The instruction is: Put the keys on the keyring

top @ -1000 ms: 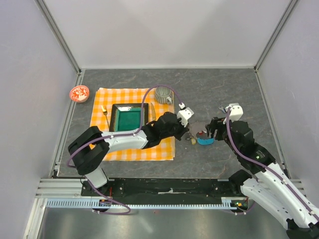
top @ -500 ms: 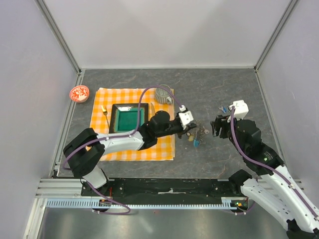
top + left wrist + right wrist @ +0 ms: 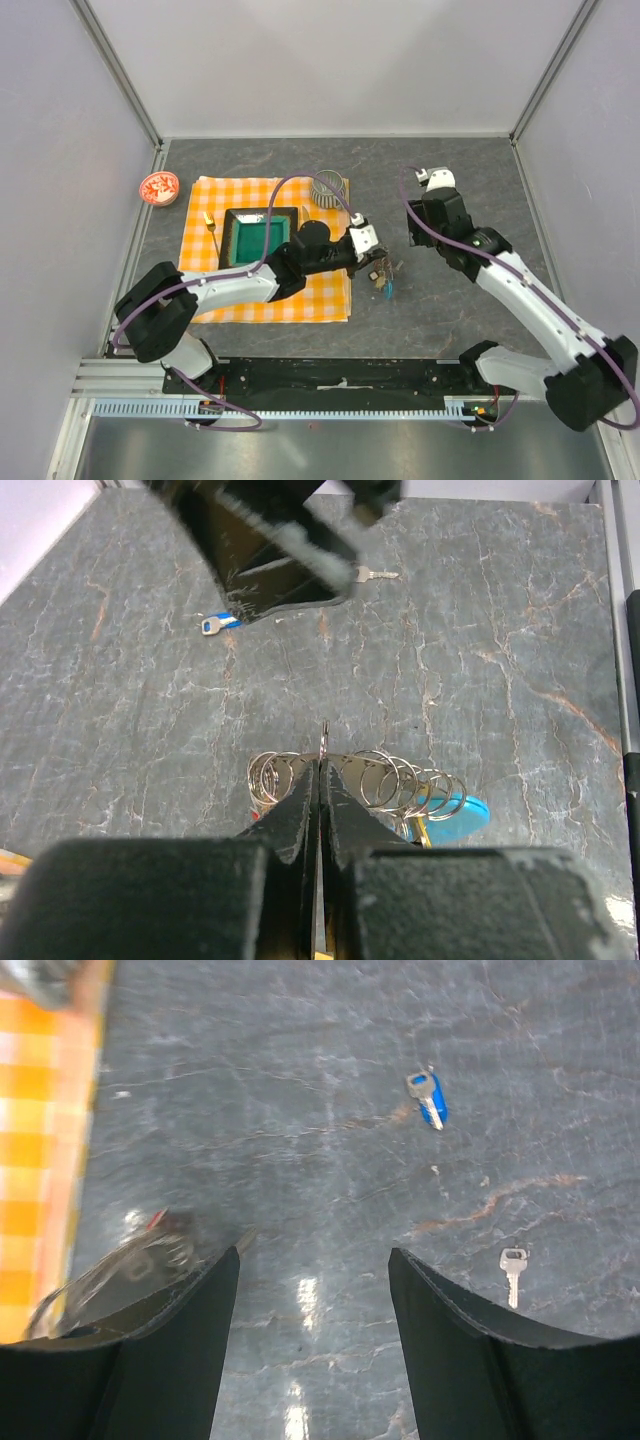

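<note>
Far left edge: small red dish. Orange checked cloth, bearing green tray; ribbed grey cup at far right corner. Left gripper: fingers pressed together, clamped on keyring just right of cloth, with cyan tag attached. Right gripper: jaws wide apart over table. Blue key and silver key: loose on table beyond, well apart from keyring.

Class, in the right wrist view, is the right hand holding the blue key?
No, the blue key lies on the table, clear of the open right hand.
</note>
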